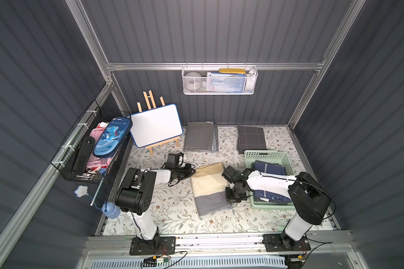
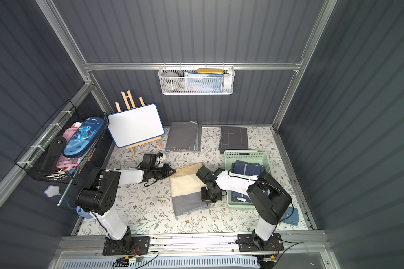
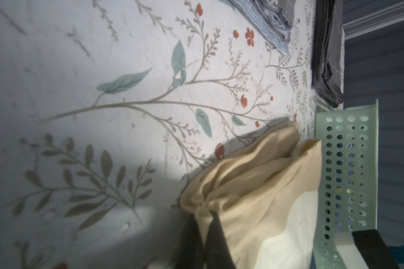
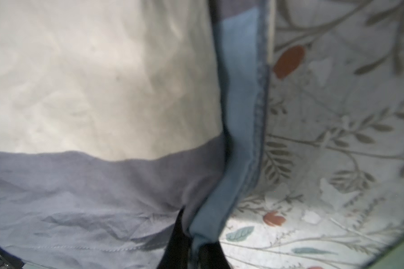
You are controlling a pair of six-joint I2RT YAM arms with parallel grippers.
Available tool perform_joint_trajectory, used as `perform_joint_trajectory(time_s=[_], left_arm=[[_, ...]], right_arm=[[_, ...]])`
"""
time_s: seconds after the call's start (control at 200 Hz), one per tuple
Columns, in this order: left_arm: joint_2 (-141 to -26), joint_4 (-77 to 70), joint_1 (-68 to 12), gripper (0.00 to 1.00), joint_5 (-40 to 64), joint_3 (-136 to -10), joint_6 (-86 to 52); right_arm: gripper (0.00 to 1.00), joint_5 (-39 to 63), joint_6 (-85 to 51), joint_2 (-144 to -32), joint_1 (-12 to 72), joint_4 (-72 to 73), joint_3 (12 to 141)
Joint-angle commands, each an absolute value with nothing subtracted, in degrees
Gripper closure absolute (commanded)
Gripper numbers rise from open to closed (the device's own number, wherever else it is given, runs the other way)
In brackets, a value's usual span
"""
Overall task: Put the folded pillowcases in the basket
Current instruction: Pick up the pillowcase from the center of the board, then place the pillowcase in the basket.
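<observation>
Wrist cams show me L gripper (image 3: 203, 223) and R gripper (image 4: 193, 237) each clamped on pillowcase (image 1: 208, 184); both pinches hard to make out in both top views. R arm (image 1: 266, 180) covers part of basket (image 1: 264, 153).

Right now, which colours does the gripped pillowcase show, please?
Pillowcase: tan, cream, grey bands, in a top view.

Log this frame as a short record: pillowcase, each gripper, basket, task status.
pillowcase: cream-and-grey, folded, on the floral table cover beside the basket
left gripper: shut on its cream corner
right gripper: shut on its grey-end edge
basket: mint-green, navy folded cloth inside
task status: pillowcase not yet in basket
</observation>
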State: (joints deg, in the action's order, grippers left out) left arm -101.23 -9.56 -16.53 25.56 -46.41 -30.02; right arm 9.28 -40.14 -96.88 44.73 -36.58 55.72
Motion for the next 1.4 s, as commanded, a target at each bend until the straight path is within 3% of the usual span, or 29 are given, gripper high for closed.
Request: perform_joint_trajectory(time_s=[0.0,0.22,0.38,0.575,0.82,1.146,1.396], left_arm=[[-96.6,-5.4,-19.1,1.0,26.2,-49.3,-30.0],[-87.8,3.3,-24.5,1.0,20.1,-59.1,-31.5],[-88.0,5.9,-28.3,1.0,17.5,-67.7,-32.5],[-99.8,5.4,-37.3,1.0,16.9,-83.6,-33.4],[-117.0,6.3,-46.2,1.0,18.9,-99.8,-34.3],[-125.4,2.9,-48.3,1.0,20.9,-104.5,-36.1],[-135.1,7.3,-48.7,1.0,21.8,-116.4,-33.9]], right_arm=[[1.0,5.9,-40.4,-92.6,45.2,-37.7,56.3],[1.0,-1.3,-39.7,-82.5,45.1,-50.4,63.2],[1.0,-9.3,-41.5,-72.3,42.1,-59.5,64.6],[1.0,-15.3,-41.6,-58.9,29.3,-66.0,63.2],[1.0,-15.7,-38.9,-54.6,16.0,-67.9,60.0],[1.0,-13.6,-34.4,-54.3,0.5,-66.3,57.4],[1.0,-9.4,-32.5,-53.1,-3.6,-62.9,53.5]])
